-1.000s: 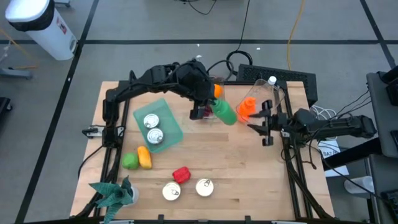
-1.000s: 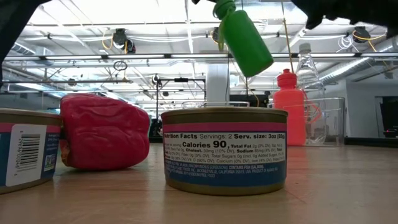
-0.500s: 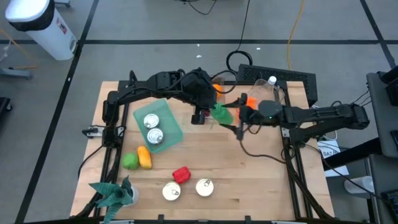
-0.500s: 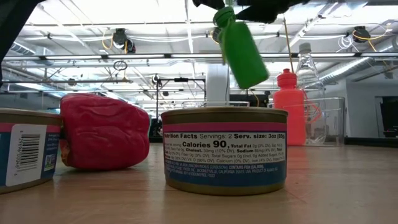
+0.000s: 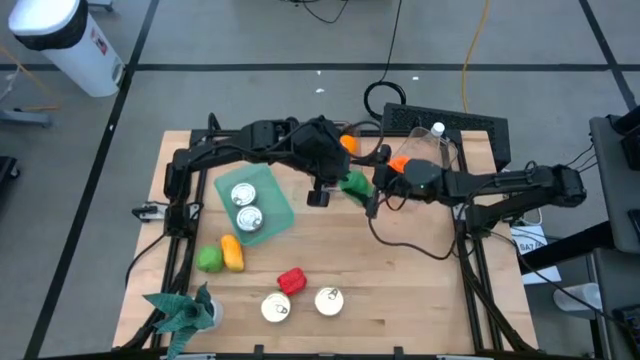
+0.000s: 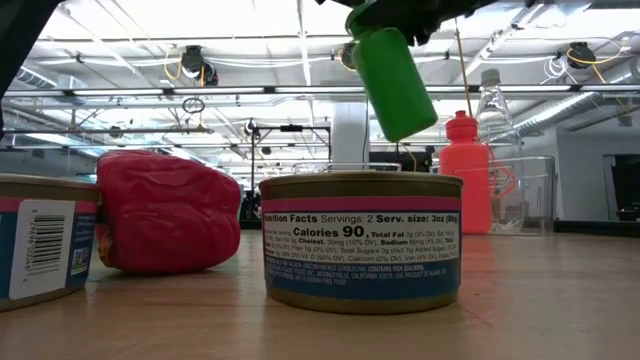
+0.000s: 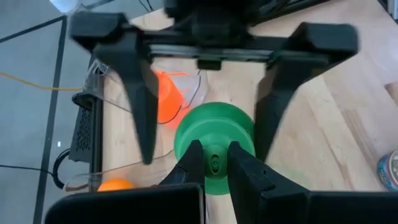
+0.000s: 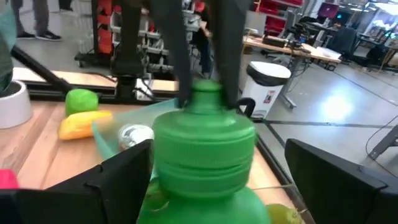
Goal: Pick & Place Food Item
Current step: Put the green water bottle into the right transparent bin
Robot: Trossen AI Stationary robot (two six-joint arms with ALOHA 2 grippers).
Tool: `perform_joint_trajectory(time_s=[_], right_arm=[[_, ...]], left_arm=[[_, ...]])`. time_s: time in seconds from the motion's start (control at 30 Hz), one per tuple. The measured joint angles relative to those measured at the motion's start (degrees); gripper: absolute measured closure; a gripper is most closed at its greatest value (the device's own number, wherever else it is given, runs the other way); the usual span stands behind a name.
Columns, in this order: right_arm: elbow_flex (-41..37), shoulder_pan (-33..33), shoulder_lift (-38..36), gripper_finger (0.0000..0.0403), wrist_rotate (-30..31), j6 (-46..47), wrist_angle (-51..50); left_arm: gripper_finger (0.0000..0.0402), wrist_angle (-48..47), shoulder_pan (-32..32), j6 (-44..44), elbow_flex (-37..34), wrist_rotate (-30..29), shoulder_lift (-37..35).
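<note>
A green bottle hangs tilted above the middle of the table, also in the low view. My left gripper is shut on its top. My right gripper comes level from the table's right and stands open. Its two fingers flank the bottle's body, with a gap showing on at least one side. Food items lie nearer: a red pepper, a yellow item and a green one. My left gripper pinches the bottle's cap end between its two fingers. The fingers slant down from the table's far left side. The bottle hangs below them, tilted, its base toward the right arm and clear of the table.
A teal plate holds two cans at the left. Two more cans sit near the front edge, beside a potted plant. An orange bottle, a clear container and an orange stand at the back right.
My right gripper has swung from the table's right edge toward the green bottle, levelling out. Its fingers have spread and now stand on either side of the bottle. The bottle stays hanging from my left gripper.
</note>
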Motion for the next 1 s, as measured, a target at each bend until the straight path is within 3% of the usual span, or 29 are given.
perform_joint_trajectory(time_s=[0.23,0.5,0.77,1.0], right_arm=[[0.00,-3.29,0.79,0.0110,-9.81,1.43,0.51],[0.00,-3.76,1.93,0.0206,-10.62,-0.14,1.58],[-0.02,-3.77,0.70,0.0206,-10.51,-1.04,0.92],[-0.04,-3.81,-4.05,0.0206,-10.11,-1.00,-1.65]], left_arm=[[0.0376,0.91,-0.85,0.01,0.00,0.01,0.00],[0.0376,0.76,-0.88,-0.16,0.00,-0.17,0.07],[0.0366,1.19,-0.90,-0.60,0.09,-0.33,0.04],[0.0270,-3.07,-1.39,-0.83,0.05,-3.13,-1.83]])
